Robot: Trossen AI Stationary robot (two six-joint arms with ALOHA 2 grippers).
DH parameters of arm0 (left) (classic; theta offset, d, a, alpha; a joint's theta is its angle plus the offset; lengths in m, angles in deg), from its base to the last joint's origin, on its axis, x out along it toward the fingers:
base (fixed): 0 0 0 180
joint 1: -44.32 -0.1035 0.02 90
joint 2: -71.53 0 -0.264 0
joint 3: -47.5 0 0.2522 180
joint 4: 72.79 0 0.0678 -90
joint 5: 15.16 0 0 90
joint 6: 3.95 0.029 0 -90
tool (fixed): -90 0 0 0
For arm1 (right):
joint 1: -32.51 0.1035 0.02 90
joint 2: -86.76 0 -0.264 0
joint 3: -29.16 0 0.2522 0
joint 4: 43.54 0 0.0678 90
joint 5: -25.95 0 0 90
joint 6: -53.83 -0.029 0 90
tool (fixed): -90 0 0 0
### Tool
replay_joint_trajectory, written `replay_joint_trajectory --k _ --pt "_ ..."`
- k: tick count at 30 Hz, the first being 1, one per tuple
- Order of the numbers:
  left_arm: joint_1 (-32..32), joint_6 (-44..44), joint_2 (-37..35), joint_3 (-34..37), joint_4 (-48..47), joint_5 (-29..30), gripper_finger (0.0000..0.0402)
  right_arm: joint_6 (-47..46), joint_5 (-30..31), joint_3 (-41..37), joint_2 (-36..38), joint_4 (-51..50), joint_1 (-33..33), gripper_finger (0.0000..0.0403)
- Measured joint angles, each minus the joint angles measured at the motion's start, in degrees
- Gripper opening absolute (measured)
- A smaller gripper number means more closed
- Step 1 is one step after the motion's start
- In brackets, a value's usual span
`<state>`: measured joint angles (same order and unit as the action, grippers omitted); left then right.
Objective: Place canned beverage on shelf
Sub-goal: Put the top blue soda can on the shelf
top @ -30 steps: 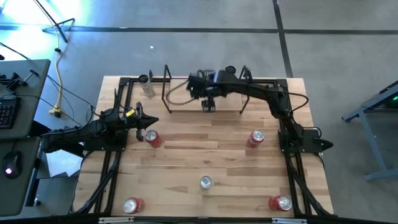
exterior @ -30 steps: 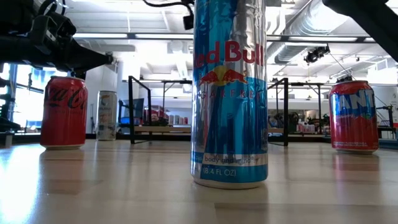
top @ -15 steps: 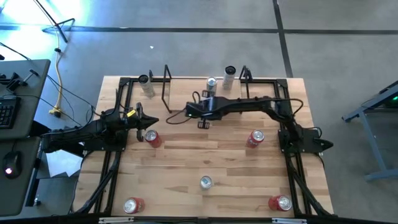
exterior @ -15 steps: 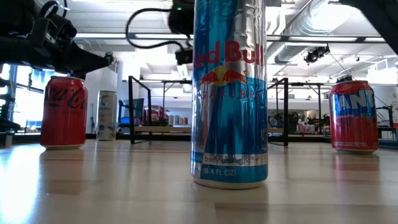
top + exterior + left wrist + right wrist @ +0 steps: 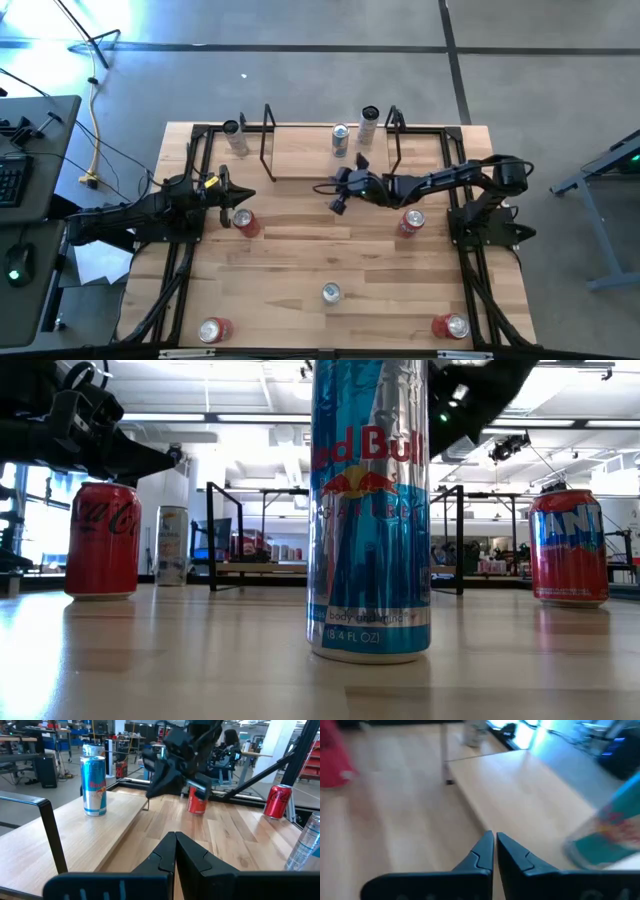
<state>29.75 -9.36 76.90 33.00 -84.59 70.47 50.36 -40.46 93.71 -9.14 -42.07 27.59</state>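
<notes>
The shelf (image 5: 330,155), a low light-wood board between two black rod frames, lies at the table's far middle. A blue and silver can (image 5: 340,138) (image 5: 94,780) stands upright on it by its base. My right gripper (image 5: 338,196) (image 5: 494,845) hovers shut just in front of the shelf's near edge, holding nothing. At the table's left, my left gripper (image 5: 240,197) (image 5: 175,845) is shut and level, beside a red can (image 5: 244,222).
Other cans stand upright on the table: a slim one (image 5: 369,120) on the shelf's far right, one (image 5: 233,135) at the far left, a red one (image 5: 410,222) on the right, a blue and silver one (image 5: 331,292) (image 5: 368,510) near the middle, and red ones (image 5: 214,329) (image 5: 451,326) at the near corners.
My right gripper has drawn back from over the shelf toward the table's near edge and sunk lower, its arm folding toward the right. The blue and silver can that the arm covered now stands in plain view on the shelf.
</notes>
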Motion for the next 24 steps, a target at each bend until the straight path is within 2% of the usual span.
replay_joint_trajectory --k 3,6,8,13,24 --pt "0.0 0.0 0.0 0.0 0.0 0.0 0.0001 -0.6 -1.3 -2.2 -0.4 3.4 -1.6 0.0012" --pt "0.0 0.0 0.0 0.0 -0.5 0.0 0.0001 -1.0 5.3 -2.7 -1.1 3.9 -4.0 0.0006" --pt "0.0 -0.4 0.0 0.0 -0.6 0.0 0.0001 -1.0 7.2 -1.9 -1.3 3.1 -5.6 0.0002" --pt "0.0 -0.5 0.0 0.0 -0.6 0.0 0.0001 -1.0 4.2 0.4 -2.5 0.4 -9.1 0.0001" --pt "0.0 -0.5 0.0 0.0 -0.6 0.0 0.0001 -2.5 3.9 3.3 -5.5 -0.5 -12.3 0.0"
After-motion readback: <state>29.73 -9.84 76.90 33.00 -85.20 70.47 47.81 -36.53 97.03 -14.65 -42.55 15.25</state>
